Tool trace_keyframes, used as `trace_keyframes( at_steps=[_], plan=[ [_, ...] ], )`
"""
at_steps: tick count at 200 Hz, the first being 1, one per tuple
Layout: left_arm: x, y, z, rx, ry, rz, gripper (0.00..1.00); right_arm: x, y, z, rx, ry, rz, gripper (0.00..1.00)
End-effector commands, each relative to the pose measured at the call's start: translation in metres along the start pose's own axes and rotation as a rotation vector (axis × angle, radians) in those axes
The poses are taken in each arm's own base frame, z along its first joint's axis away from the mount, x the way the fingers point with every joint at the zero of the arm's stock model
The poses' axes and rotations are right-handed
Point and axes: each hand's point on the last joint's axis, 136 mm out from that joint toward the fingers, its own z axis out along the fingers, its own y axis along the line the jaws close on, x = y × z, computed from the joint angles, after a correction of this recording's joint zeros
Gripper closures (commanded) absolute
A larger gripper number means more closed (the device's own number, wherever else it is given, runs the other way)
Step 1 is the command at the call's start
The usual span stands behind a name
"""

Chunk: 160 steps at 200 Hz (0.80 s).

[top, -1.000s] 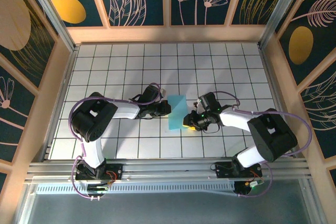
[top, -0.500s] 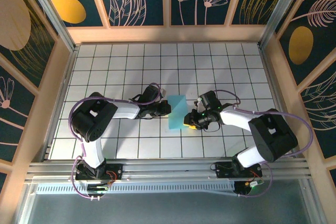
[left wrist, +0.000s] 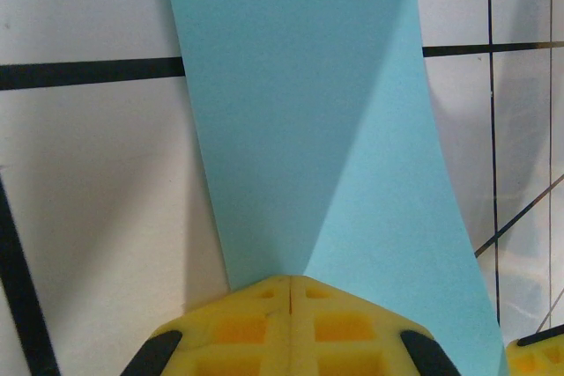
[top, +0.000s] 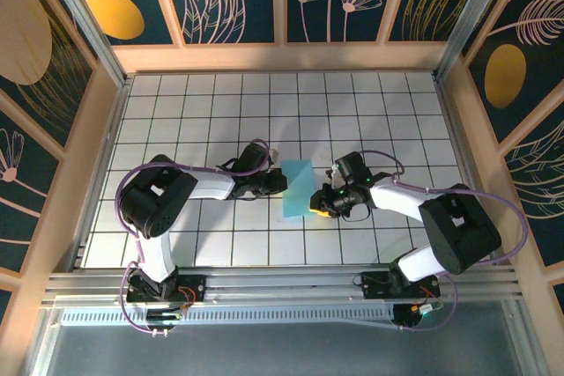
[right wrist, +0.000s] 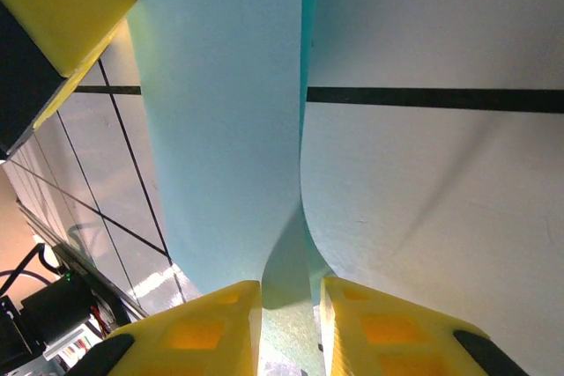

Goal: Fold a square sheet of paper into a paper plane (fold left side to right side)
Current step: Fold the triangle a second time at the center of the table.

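- Over the last second the right tool (right wrist: 291, 292) has drawn its yellow foam pads closer around the near edge of the thin light-blue square sheet of paper (top: 297, 188). A narrow gap remains with paper in it, so I cannot tell whether it truly pinches yet.
- The left tool (left wrist: 289, 283) has not changed. Its pads are pressed together with no gap, clamped on the sheet's opposite edge, which comes straight out of their seam.
- The sheet has barely shifted. It sits mid-tabletop between the two tools, a narrow slanted strip from above.
- My reading is that the right side is just being secured, so the left-to-right fold is set up but no crease is pressed flat yet.
- The paper is matte, plain and limp. It bows upward instead of lying flat, and a soft diagonal shade line crosses it in the left wrist view.
- In the right wrist view it curls and funnels into the gap.
- The white tabletop (top: 211, 112) is glossy, with a black grid.
- The pads are blocky and dimpled.
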Motion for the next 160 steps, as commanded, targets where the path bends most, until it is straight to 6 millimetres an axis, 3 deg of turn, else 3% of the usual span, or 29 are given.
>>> trace_keyframes(
  at_steps=[1,84,160],
  plan=[
    [0.015,0.022,0.011,-0.075,0.040,0.002,0.99,-0.005,0.003,-0.007,0.023,-0.016,-0.019,0.75],
    [0.015,0.021,0.011,-0.075,0.043,0.004,0.99,-0.012,0.008,0.001,-0.037,-0.034,-0.009,0.75],
    [0.014,0.018,0.010,-0.069,0.042,0.005,0.99,-0.033,0.017,0.009,-0.108,-0.075,-0.014,0.71]
  ],
)
